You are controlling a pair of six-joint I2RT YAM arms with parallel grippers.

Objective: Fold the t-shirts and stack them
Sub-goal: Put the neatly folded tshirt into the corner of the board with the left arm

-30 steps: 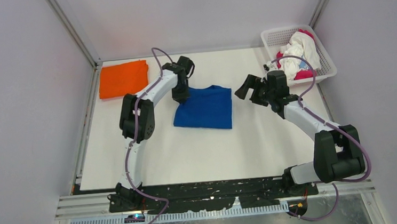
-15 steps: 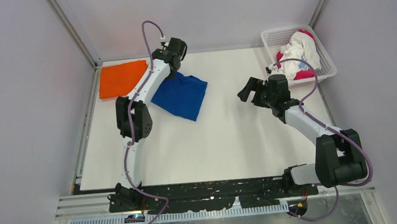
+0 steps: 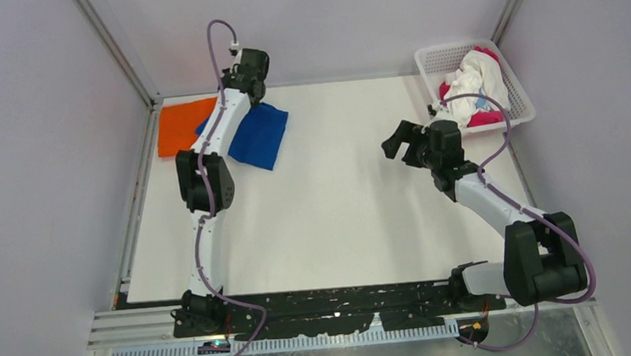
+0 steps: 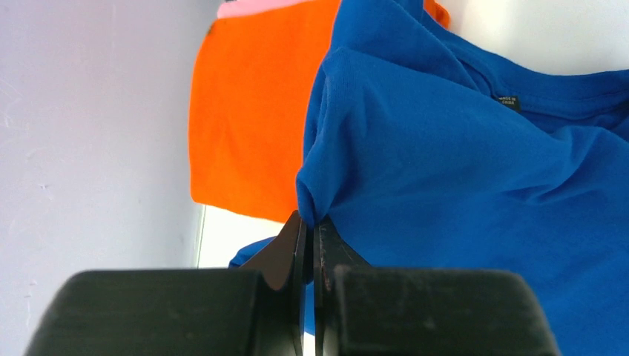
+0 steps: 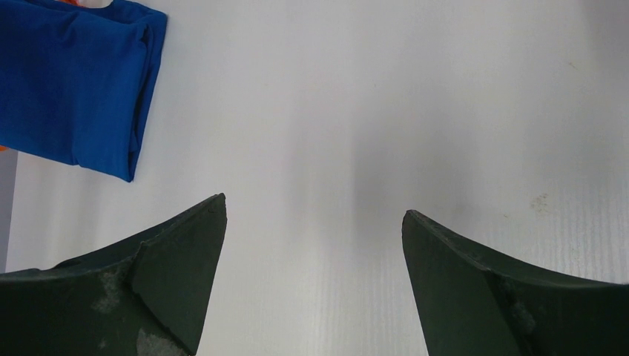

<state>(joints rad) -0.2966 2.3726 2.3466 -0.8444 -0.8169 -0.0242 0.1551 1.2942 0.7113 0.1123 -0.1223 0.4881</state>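
At the far left of the table [image 3: 341, 227], my left gripper [image 4: 310, 222] is pinched tight on an edge of the folded blue shirt [image 3: 259, 136]. It lies beside the folded orange shirt [image 3: 176, 129] and looks to cover its right edge, not square on top. My right gripper [image 5: 311, 215] is wide open and holds nothing. I think three shirts are folded. A white shirt [image 3: 483, 75] and a pink shirt [image 3: 484, 119] wait in the basket [image 3: 522, 94].

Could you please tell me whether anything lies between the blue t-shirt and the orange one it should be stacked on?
Nothing visible does: the left end effector grips the blue t-shirt, whose edge already overlaps the orange t-shirt.
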